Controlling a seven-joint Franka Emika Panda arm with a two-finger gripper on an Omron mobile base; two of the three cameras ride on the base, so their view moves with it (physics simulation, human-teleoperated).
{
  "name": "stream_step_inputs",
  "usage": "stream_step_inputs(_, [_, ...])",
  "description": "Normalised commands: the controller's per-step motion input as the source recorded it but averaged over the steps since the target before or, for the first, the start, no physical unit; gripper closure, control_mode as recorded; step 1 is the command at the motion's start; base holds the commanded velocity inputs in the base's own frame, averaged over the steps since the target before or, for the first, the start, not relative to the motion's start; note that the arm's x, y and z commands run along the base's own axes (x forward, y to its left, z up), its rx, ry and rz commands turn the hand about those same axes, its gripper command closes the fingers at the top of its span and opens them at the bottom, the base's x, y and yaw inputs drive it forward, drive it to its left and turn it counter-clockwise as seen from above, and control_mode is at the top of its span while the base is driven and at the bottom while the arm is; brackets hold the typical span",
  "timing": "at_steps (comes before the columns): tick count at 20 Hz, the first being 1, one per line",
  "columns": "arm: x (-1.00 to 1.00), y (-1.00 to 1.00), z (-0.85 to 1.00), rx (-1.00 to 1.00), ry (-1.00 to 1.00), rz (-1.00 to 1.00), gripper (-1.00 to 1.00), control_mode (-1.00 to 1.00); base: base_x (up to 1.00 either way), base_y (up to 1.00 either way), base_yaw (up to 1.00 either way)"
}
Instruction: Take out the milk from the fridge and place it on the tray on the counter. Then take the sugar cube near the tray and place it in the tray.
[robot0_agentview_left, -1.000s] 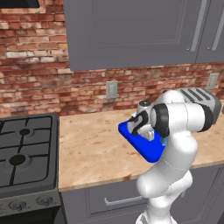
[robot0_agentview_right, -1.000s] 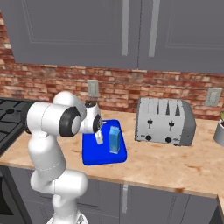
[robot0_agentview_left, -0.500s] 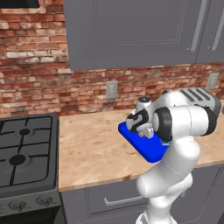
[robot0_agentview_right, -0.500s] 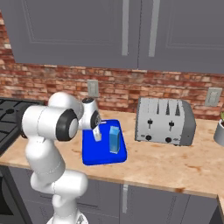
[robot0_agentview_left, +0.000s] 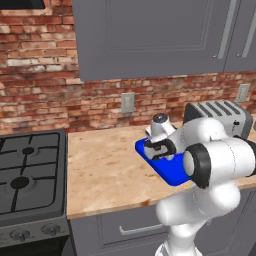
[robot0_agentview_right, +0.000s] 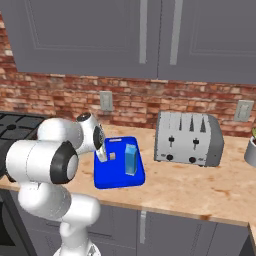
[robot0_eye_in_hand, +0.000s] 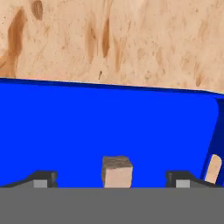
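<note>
The pincer (robot0_eye_in_hand: 111, 178) stands wide open, holding nothing; the sugar cube (robot0_eye_in_hand: 117, 171) sits between its tips on the tray (robot0_eye_in_hand: 87, 127), near the milk (robot0_agentview_right: 131, 159). Withdrawing carelessly could knock the cube.

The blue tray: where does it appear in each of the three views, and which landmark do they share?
Left base view: the tray lies right of centre, in front of the toaster.
Right base view: left of centre, with the milk standing in it.
Hand view: across the lower half, with the sugar cube between the fingers.
Shared landmark: the wooden counter.
</note>
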Motion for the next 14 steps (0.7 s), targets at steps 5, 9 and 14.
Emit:
stream_step_inputs(5, [-0.66,0.23,0.43,-0.06,-0.2,0.0,-1.0,-1.0,0.0,0.0,0.0])
stream_step_inputs(9, [-0.8,0.16,0.78,0.0,-0.16,0.0,-1.0,-1.0,0.0,0.0,0.0])
stream_step_inputs(14, [-0.88,0.13,1.0,0.0,-0.17,0.0,-1.0,-1.0,0.0,0.0,0.0])
